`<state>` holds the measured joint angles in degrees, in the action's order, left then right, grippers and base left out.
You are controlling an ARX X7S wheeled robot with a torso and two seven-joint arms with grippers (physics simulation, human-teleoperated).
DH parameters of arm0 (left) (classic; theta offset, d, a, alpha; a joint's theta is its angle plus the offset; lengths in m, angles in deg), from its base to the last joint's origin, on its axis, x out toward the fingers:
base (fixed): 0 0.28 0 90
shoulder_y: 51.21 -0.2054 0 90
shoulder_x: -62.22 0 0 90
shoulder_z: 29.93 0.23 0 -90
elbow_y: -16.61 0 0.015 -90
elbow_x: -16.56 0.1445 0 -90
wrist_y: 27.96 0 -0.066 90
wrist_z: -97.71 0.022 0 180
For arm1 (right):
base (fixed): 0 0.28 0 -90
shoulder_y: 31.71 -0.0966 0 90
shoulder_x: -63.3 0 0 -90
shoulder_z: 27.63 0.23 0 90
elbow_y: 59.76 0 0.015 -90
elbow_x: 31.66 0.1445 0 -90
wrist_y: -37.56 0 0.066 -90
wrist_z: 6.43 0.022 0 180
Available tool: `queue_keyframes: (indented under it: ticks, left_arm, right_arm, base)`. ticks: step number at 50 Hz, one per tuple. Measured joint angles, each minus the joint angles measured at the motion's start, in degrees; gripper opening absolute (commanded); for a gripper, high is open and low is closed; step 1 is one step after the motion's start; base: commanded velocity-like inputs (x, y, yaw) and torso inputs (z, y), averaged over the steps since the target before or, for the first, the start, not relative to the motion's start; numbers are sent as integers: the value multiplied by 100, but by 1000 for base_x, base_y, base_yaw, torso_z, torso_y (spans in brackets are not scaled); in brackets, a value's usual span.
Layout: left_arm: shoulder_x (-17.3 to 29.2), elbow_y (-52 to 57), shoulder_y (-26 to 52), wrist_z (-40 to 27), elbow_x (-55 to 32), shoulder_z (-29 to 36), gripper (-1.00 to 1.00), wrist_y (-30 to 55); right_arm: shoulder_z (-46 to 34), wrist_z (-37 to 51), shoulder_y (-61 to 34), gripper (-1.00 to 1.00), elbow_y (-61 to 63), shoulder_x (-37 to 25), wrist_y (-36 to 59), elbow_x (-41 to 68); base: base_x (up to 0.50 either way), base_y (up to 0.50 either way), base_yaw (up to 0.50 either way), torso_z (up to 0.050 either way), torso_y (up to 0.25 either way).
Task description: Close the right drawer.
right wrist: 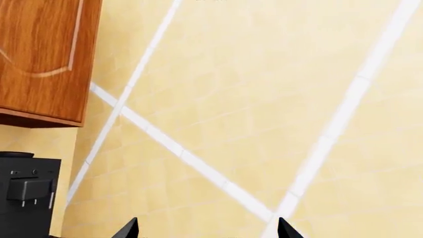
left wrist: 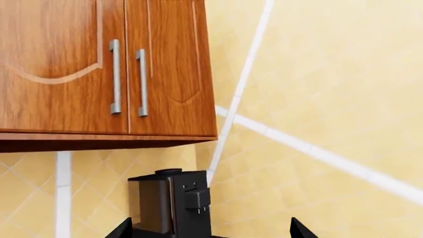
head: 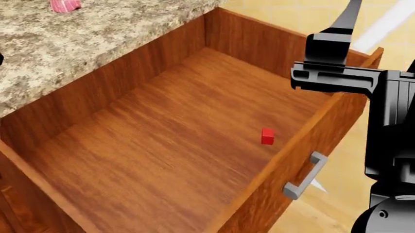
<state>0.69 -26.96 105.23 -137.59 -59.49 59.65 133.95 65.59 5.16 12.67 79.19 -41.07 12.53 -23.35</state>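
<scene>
The right drawer (head: pixel 162 145), a deep reddish-brown wooden box, stands pulled far out below the counter in the head view. Its grey bar handle (head: pixel 304 174) is on the front panel at the lower right. A small red cube (head: pixel 267 136) lies on the drawer floor near the front wall. My right arm (head: pixel 337 73) hangs over the drawer's far front corner, apart from the handle. The right gripper (right wrist: pixel 208 233) is open, facing a tiled wall with nothing between its fingers. The left gripper (left wrist: pixel 211 233) is open too and holds nothing; the drawer is out of both wrist views.
A speckled granite countertop (head: pixel 77 48) runs along the drawer's back side, with a pink object (head: pixel 65 5) on it. Arched wall cabinet doors (left wrist: pixel 99 69) with upright handles hang above a black coffee machine (left wrist: pixel 175 203). Yellow tiled floor (head: pixel 343 189) lies beyond the drawer front.
</scene>
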Motion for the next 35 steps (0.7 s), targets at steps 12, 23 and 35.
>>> queue_keyframes:
  ticks: [12, 23, 35]
  left_arm:
    - [31, -15, 30, -44, -24, 40, 100, -37]
    - [62, -23, 50, -88, -64, 71, 100, -68]
    - [97, -26, 43, -104, -74, 107, 100, -116]
  right_arm:
    - [-1, 20, -10, 100, 1, -18, -1, 28]
    - [6, 40, -2, 100, -16, -32, -34, 49]
    - [9, 66, 40, 100, -62, -46, -125, 60]
  base:
    - [-91, 128, -499, 0, 0]
    - [-80, 133, -500, 0, 0]
    - [-71, 139, -499, 0, 0]
